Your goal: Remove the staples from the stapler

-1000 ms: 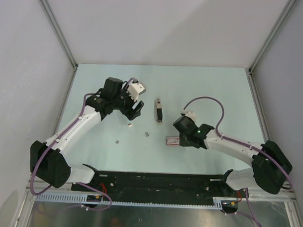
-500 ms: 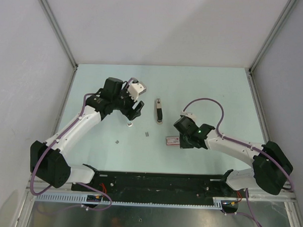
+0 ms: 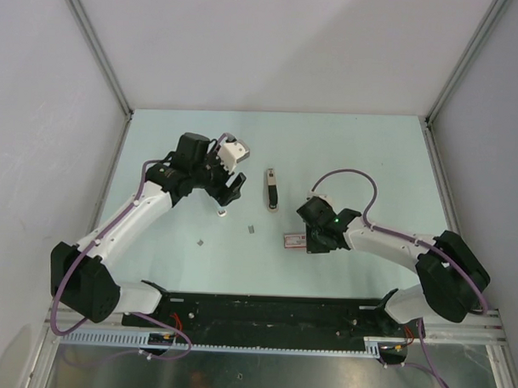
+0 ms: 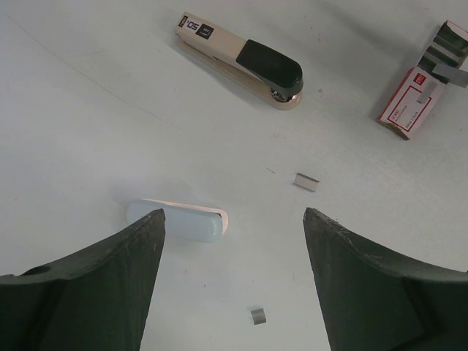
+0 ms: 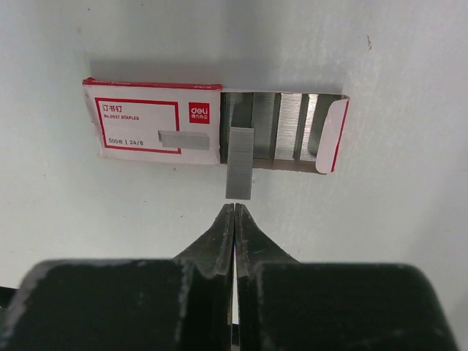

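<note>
Overhead, the pale green surface (image 3: 354,146) carries everything, with the two arms reaching in from the bottom edge of the frame.

The left claw (image 4: 232,219) hangs left of centre with its fingers spread wide and nothing between them. The right claw (image 5: 234,209) sits right of centre. Its fingers are pressed together tip to tip and hold nothing.

The stapler (image 3: 271,189) lies flat just above the middle of the top view, between the two claws and touched by neither. In the left wrist view it sits at upper centre, cream body with a black end.

The red-and-white staple box (image 5: 153,124) lies at the right claw's tip, with its tray slid out to the right and rows of staples showing. One staple strip (image 5: 239,162) pokes out of the tray toward the closed fingertips, stopping just short of them.

A small white oblong piece (image 4: 179,219) lies under the left claw, beside its left finger. Two loose staple bits (image 4: 306,182) (image 4: 257,315) lie near it on the surface.
</note>
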Motion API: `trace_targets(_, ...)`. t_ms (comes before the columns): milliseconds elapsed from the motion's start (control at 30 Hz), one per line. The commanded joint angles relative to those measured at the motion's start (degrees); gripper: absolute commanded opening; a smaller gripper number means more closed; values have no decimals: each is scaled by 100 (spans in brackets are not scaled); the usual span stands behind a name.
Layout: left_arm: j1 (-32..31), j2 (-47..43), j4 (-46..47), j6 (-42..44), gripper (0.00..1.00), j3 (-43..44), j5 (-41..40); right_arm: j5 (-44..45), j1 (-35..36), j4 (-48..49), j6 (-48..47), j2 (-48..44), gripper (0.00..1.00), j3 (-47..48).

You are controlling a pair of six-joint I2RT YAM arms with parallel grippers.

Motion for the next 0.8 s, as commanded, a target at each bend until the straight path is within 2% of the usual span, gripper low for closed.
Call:
trace_targets(0,17,-165,67,20,81,-24,97,-77,-69,116,-121,112,0,-22)
trace_targets(767,17,-145,68,52,81,-36,124,-419,-440,589,-363,366,0,-14)
